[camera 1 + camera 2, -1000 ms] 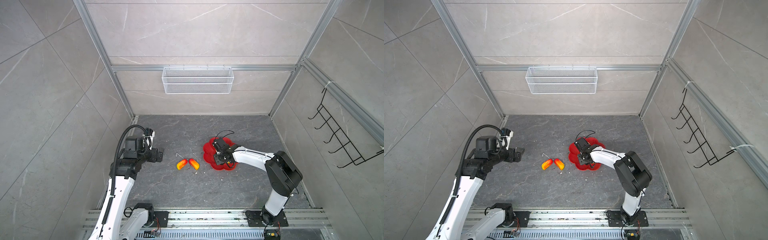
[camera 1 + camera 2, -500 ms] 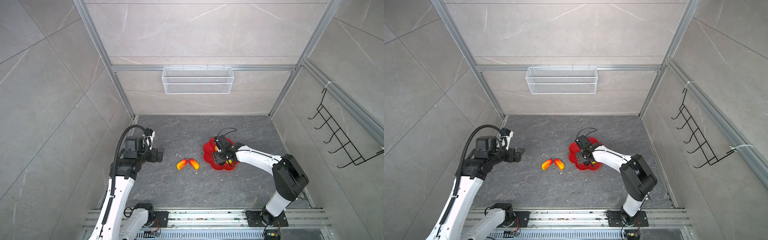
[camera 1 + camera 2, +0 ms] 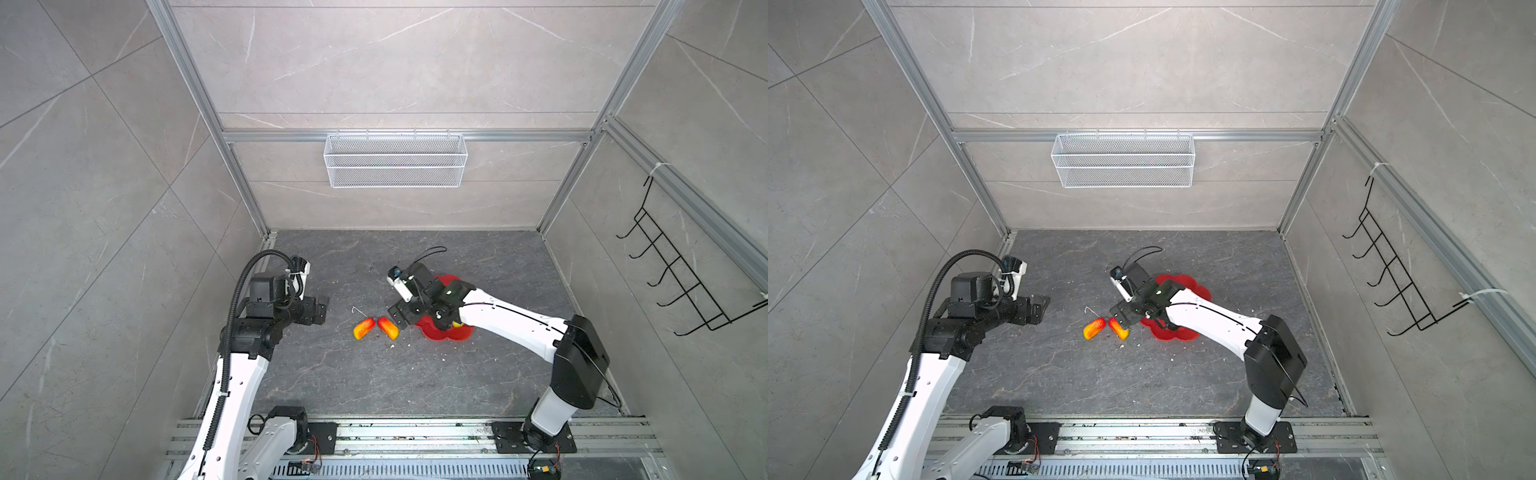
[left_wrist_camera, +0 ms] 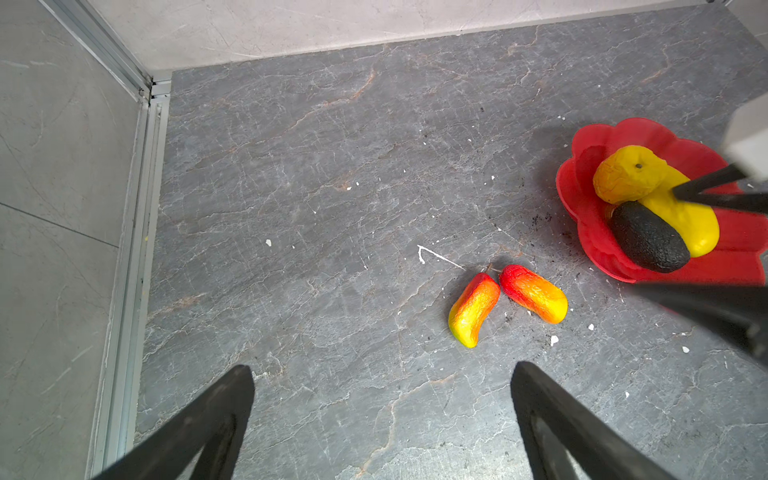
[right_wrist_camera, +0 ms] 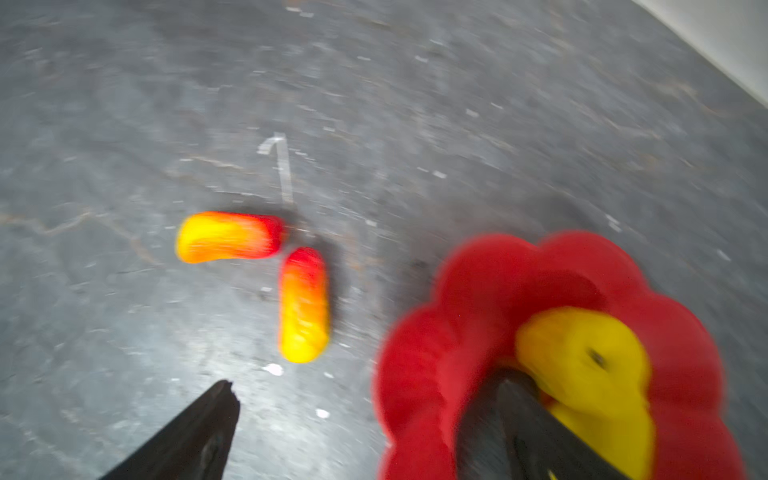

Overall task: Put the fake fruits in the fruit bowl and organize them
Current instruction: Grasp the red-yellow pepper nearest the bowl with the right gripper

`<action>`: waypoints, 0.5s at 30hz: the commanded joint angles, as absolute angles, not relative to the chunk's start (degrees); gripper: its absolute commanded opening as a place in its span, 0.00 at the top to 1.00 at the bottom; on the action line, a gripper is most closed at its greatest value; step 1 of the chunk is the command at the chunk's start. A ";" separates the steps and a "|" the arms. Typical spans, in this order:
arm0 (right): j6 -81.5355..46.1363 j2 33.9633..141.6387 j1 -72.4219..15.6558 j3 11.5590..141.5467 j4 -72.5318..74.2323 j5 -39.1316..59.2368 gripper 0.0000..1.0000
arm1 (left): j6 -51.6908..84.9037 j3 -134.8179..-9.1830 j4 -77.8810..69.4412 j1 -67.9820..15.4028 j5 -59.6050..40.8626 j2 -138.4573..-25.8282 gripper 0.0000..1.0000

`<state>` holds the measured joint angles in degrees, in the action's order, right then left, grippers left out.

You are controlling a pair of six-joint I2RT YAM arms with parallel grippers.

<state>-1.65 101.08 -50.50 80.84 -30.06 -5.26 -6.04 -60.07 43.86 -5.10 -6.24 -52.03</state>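
Right wrist: right gripper (image 5: 368, 384) wide, empty, straddling fruit bowl (image 5: 415, 353) rim.
Right arm reaches inward, wrist raised; left gripper (image 4: 384, 368) wide.

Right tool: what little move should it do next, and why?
Probably move the right tool over the nearer red-and-yellow fruit. The tool is open and empty, and that fruit and its twin lie on the floor, outside the red bowl.

L arm (image 3: 241, 374) jaws apart, R arm (image 3: 507, 320) jaws wide
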 commanded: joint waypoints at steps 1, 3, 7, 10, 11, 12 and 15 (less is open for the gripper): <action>-0.50 107.01 -52.22 82.21 -29.47 -3.49 0.00 | -6.02 -60.30 42.87 -4.75 -7.80 -51.42 0.00; -0.78 109.66 -52.50 82.57 -28.00 -2.87 0.00 | -6.08 -60.34 42.89 -4.75 -8.17 -51.44 0.00; -0.49 114.12 -52.48 84.01 -27.32 -2.68 0.05 | -6.08 -60.31 42.87 -4.78 -8.15 -51.15 0.00; -0.39 116.28 -52.47 85.07 -27.16 -2.51 0.10 | -6.08 -60.37 42.89 -4.75 -8.17 -51.13 0.00; -0.44 116.97 -52.54 85.31 -26.99 -2.31 0.12 | -6.07 -60.36 42.90 -4.75 -8.17 -51.15 0.00; -0.57 117.48 -52.56 85.59 -26.77 -2.29 0.14 | -6.09 -60.30 42.92 -4.75 -8.17 -51.22 0.00; -0.94 119.27 -52.47 86.65 -26.55 -2.44 0.23 | -6.08 -60.31 42.94 -4.75 -8.26 -51.33 0.00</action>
